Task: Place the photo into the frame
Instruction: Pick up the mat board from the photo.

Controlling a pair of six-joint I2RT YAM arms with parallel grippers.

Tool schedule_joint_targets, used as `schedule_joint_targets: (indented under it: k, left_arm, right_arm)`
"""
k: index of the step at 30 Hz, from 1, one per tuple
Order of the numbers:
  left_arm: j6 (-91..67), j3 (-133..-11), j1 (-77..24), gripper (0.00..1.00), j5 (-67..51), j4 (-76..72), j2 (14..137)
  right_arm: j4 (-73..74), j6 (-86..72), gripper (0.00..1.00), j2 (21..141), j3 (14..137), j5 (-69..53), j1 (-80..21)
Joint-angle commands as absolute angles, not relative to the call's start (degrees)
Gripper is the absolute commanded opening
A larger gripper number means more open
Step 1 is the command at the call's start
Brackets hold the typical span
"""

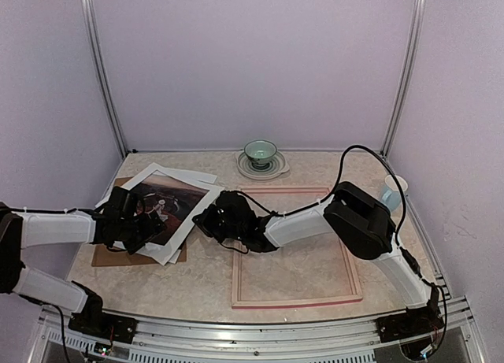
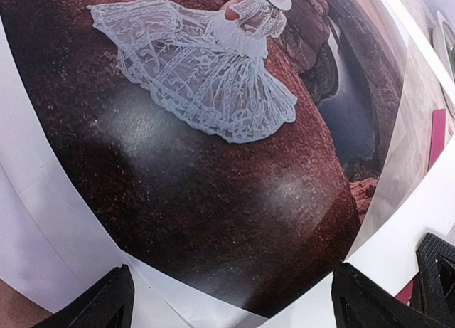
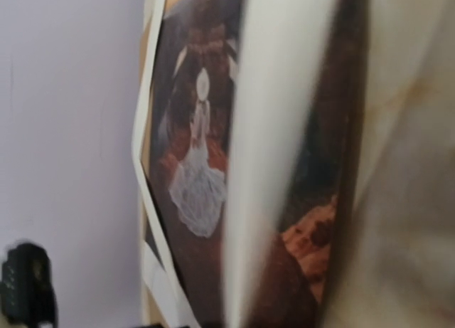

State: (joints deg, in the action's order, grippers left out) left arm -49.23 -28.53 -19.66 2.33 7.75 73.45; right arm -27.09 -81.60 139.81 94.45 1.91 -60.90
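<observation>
Photo (image 1: pixel 169 199) lies outside the frame (image 1: pixel 295 302), which sits empty on the tabletop (image 1: pixel 205 284), so the insertion is all still to do. Left jaws are spread above the photo; right jaws: cannot tell.

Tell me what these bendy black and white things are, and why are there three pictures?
They are two robot arms, each ending in a two-finger gripper. The big picture looks down from above. The other two come from cameras on the wrists. On the table lie an empty frame, the photo with a white mat on top, a brown board beneath, a bowl on a plate and a cup. The left gripper is open over the photo, so its camera sees the lace dress. The right gripper is at the photo's edge, but its picture is too blurry to show whether it grips.
</observation>
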Motion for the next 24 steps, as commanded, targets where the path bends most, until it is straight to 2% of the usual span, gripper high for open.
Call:
schedule_joint_targets:
  k: [1,7,16,24]
  left_arm:
    - [-48.78,-27.79,-19.73,0.95,2.34,10.35,71.48]
    - [-48.12,-29.82,-19.58,0.96,3.5,12.58,68.28]
    - [-47.08,-34.43,-20.27,0.98,6.55,16.91,57.97]
    - [-46.98,-34.35,-21.16,0.98,7.07,17.46,56.76]
  right_arm:
    - [-29.39,-80.74,0.0,141.08,95.4,2.51,-60.62]
    - [-33.83,-82.66,0.0,138.47,90.22,3.83,-60.64]
    - [-36.39,-83.51,0.0,128.37,77.92,8.81,-61.21]
    - [-35.44,-81.57,0.0,118.76,69.7,13.48,-62.63]
